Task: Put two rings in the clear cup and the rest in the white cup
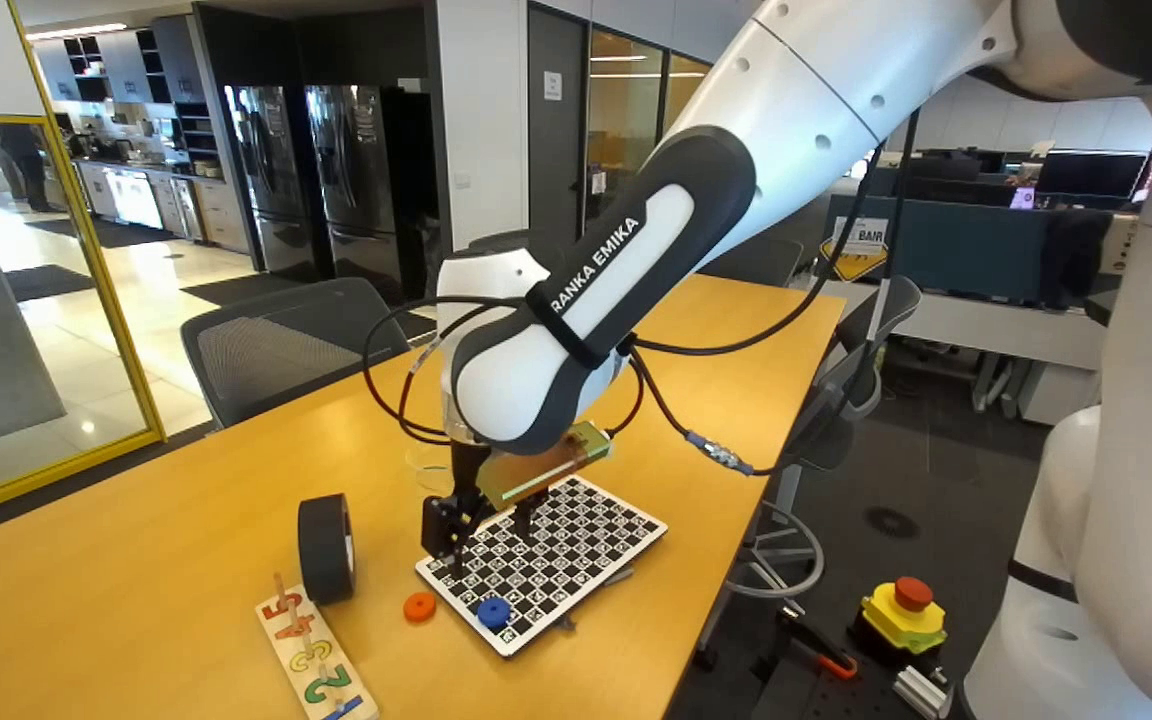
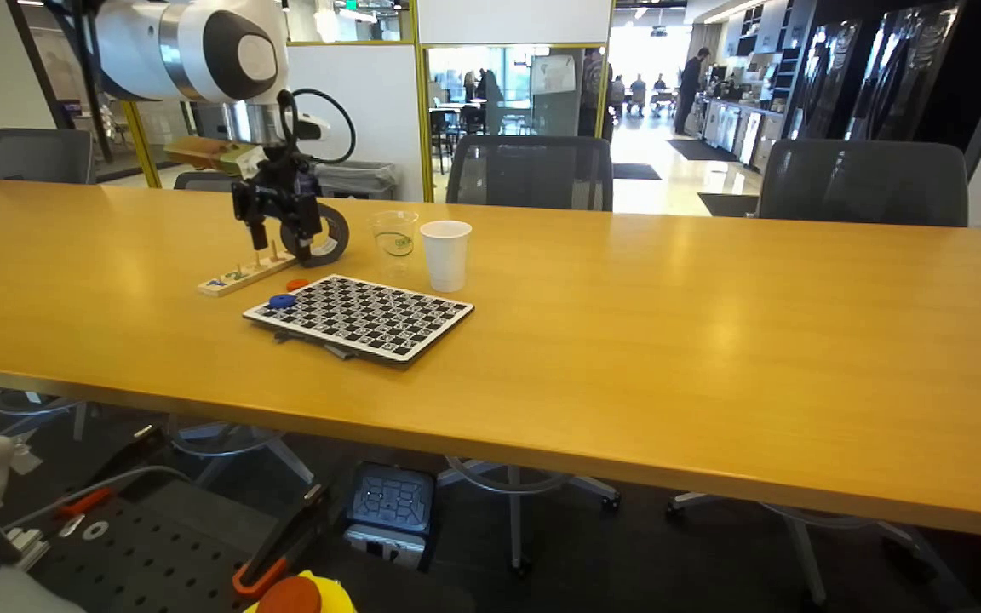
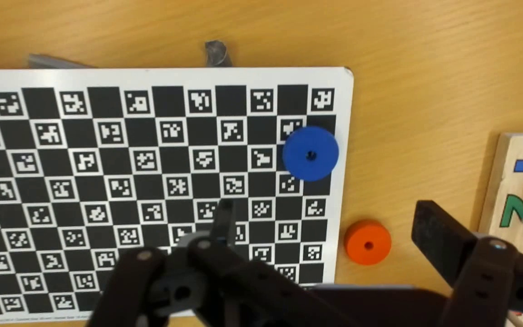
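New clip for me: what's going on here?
A Franka arm has its gripper hanging open above the table by a checkered board, with nothing held. A blue ring lies on the board, near its edge, and an orange ring lies on the table right beside it. The clear cup and the white cup stand upright beyond the board in an exterior view. No ring shows in the clear cup; the white cup's inside is hidden.
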`<state>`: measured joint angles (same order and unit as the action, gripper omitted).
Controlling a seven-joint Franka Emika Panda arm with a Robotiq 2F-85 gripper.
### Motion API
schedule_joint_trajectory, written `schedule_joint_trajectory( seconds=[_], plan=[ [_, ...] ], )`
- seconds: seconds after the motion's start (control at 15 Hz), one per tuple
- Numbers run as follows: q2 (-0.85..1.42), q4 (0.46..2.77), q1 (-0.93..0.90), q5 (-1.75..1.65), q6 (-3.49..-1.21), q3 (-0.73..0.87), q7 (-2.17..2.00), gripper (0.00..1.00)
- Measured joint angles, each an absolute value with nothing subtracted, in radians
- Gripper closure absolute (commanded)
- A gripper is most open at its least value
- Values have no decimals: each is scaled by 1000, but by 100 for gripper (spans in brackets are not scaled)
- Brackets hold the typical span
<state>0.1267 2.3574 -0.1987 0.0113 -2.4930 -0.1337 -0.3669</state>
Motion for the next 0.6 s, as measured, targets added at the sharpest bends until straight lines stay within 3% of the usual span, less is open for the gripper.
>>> schedule_joint_trajectory(
  seconds=[0.6],
  plan=[
    [182,2422,-222,-100,-2630,-129,-440,0]
  ],
)
